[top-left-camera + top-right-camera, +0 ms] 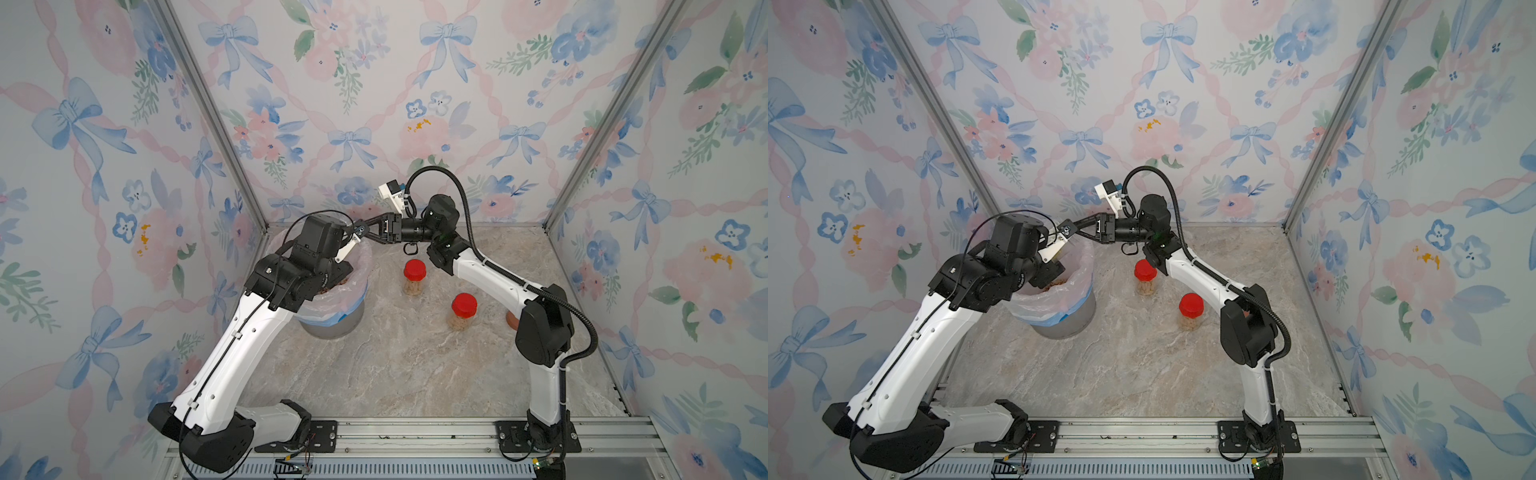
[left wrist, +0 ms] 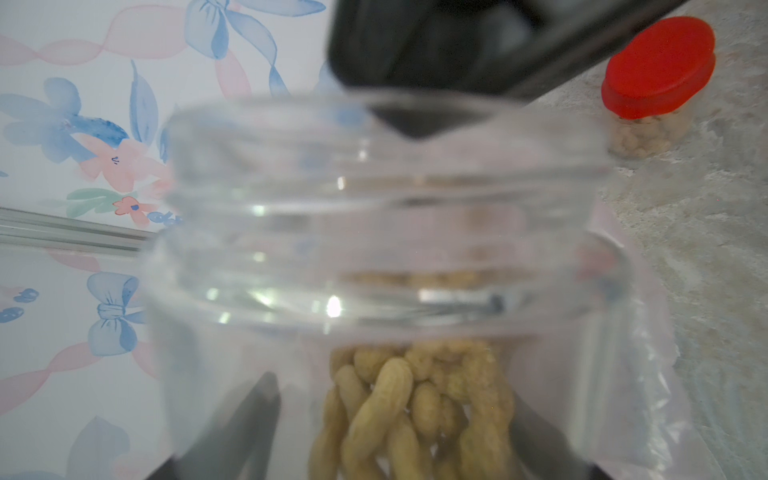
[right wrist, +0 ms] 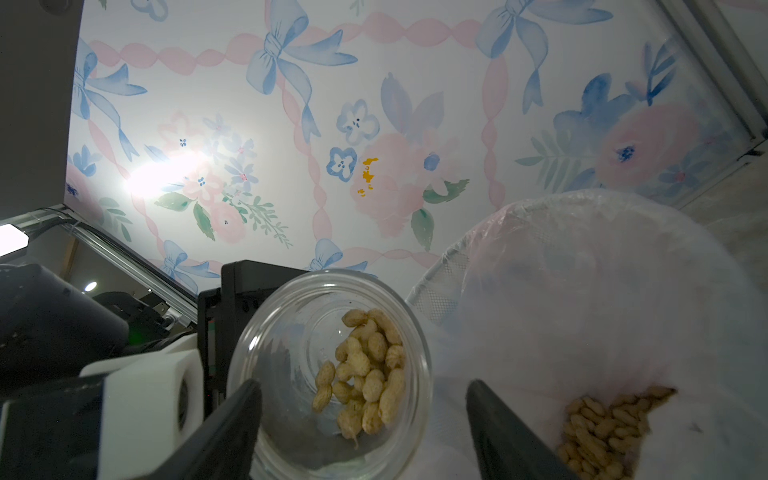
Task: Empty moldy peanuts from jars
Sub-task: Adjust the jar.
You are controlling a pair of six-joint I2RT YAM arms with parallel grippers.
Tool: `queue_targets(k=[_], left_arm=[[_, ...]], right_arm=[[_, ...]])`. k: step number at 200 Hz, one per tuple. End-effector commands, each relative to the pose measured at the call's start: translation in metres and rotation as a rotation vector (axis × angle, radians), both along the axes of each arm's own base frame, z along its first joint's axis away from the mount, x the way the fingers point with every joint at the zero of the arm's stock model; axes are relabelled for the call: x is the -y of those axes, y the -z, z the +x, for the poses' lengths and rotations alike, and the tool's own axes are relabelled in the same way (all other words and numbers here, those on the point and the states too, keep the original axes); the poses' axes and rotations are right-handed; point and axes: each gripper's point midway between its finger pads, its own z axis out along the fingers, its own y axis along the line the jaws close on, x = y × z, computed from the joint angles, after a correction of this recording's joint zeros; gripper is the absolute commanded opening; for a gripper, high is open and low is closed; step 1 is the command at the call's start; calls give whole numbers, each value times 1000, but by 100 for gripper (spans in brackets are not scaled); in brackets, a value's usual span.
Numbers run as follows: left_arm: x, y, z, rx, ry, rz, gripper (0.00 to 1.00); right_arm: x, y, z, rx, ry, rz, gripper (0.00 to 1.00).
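One open jar (image 3: 286, 353), clamped in left gripper (image 2: 390, 428), faces the spread-apart right gripper (image 3: 361, 388).

Open jar (image 3: 282, 374): clear, wide, lid off, tilted above bin (image 1: 332, 326); peanuts (image 3: 368, 374) lie along its lower wall. Brown heap (image 3: 602, 424) of them in bin. Far red-lidded jar (image 1: 414, 279), near red-lidded jar (image 1: 462, 312): upright, closed, nuts inside

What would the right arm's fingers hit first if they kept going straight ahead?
Probably the open jar of peanuts the left gripper holds over the bin; its mouth faces the right gripper's spread fingers. Depth is unclear.
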Motion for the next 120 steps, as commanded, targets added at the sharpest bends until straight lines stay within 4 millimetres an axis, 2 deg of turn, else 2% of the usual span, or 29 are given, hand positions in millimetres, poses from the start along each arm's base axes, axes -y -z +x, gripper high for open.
queue_targets(k=[1, 52, 91, 120], left_arm=[[8, -30, 1, 86, 13, -104, 7], [15, -27, 3, 71, 29, -128, 5], [15, -25, 1, 65, 32, -131, 7], [16, -24, 1, 61, 37, -133, 7]], right_arm=[[20, -24, 4, 21, 34, 72, 83], [29, -29, -2, 19, 28, 110, 84], [21, -29, 0, 21, 30, 89, 83], [7, -15, 1, 23, 27, 41, 82]])
